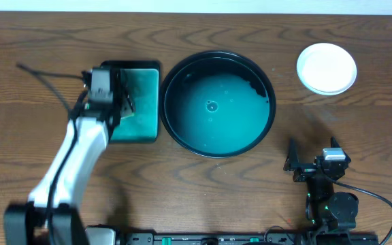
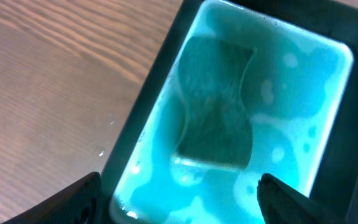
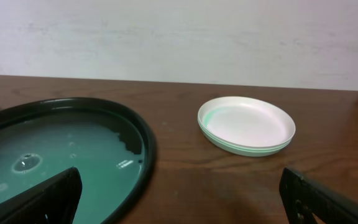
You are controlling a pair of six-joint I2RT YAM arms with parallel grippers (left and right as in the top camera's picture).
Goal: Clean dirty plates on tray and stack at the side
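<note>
Left pincer (image 2: 179, 182) and right pincer (image 3: 179, 177) both agape, empty; plates (image 3: 246, 124) visibly stacked only from right wrist

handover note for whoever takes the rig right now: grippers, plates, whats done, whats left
Left gripper: open, empty, above the sponge in the rectangular tray.
Right gripper: open, empty, clear of the plates.
Plates: stacked on the table right of the round tray, which holds only teal liquid.
Done: stacking, by the look of it.
Left: probably cleaning.
</note>
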